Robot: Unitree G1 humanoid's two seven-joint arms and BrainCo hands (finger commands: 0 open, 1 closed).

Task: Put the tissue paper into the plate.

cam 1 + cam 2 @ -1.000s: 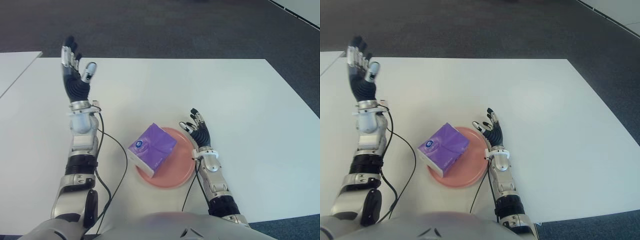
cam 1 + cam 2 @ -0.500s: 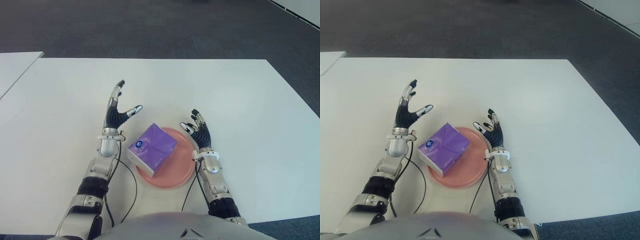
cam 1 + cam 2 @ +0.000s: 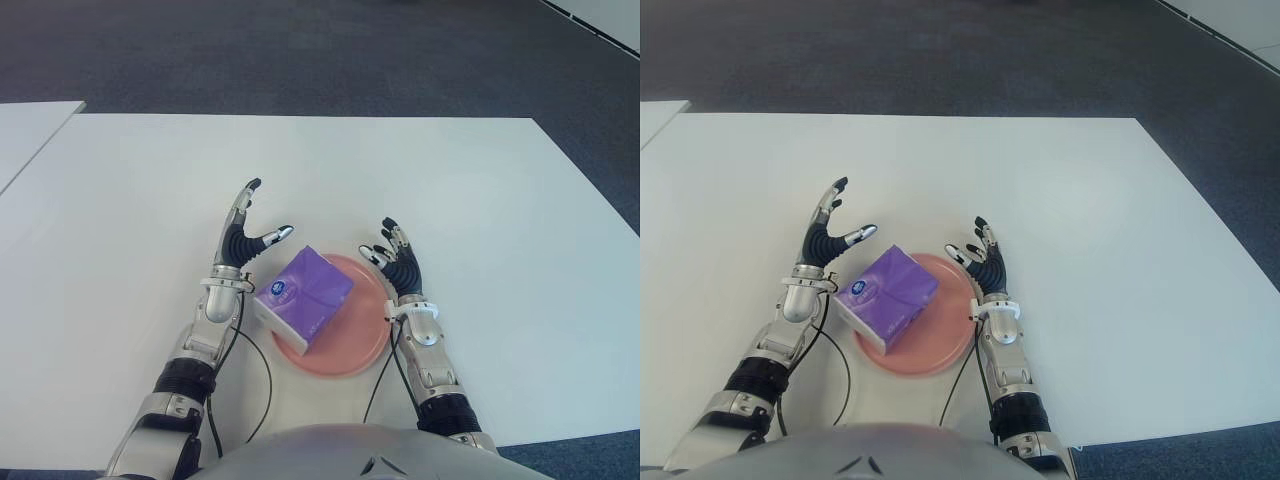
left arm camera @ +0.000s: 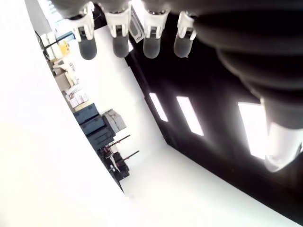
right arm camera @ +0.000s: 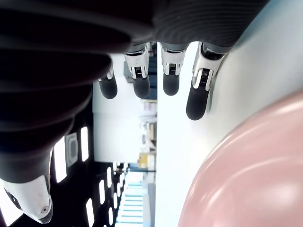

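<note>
A purple tissue pack lies on the left half of a pink plate, overhanging its left rim. My left hand stands just left of the pack, fingers spread and holding nothing. My right hand shows at the plate's right rim, fingers extended and empty. In the right wrist view the plate's pink rim fills the corner below my straight fingers. The left wrist view holds only my straight fingers, the white table top and the room beyond.
The white table spreads wide around the plate. A second white table sits at the far left, past a narrow gap. Black cables trail from both wrists near the front edge.
My left hand has swung from high at the far left down and right to beside the tissue pack, then settled slightly closer. The right hand, pack and plate have stayed put.
</note>
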